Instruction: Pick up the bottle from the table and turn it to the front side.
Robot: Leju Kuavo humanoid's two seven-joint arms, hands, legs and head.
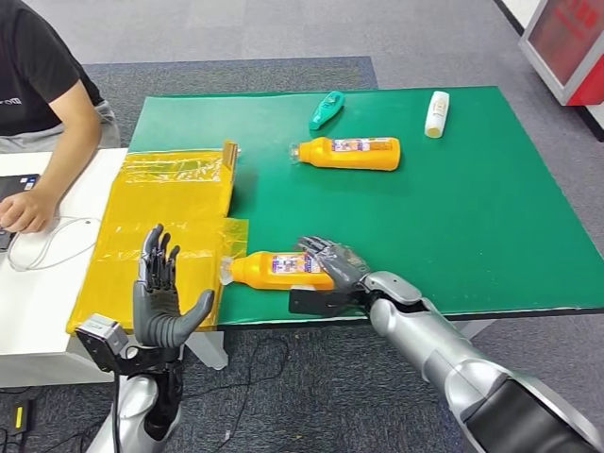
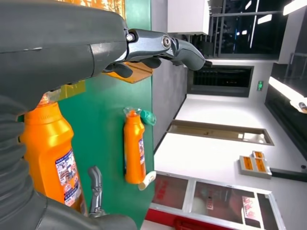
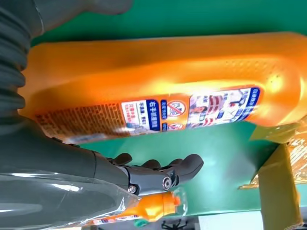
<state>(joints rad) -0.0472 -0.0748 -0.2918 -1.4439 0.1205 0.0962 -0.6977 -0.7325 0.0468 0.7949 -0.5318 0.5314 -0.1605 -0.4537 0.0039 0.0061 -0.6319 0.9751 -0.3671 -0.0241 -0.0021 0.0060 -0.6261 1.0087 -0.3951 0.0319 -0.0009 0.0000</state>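
The near orange bottle (image 1: pixel 277 271) is found lying on its side at the green table's (image 1: pixel 498 236) front edge. The right hand (image 1: pixel 335 264) is placed over its base end, fingers spread and not yet closed: the grasp stage. Closure and lifting are required next. The left hand (image 1: pixel 160 293) is held clear, fingers spread.

Bottle (image 1: pixel 279 270) — orange plastic, clear cap, blue-and-white printed label on its upturned side. Lies flat on its side near the front edge of the green table (image 1: pixel 462 208), cap end toward the yellow plastic sheet (image 1: pixel 163 208), base end under the fingers (image 1: pixel 329 255) of the right hand (image 1: pixel 335 269).
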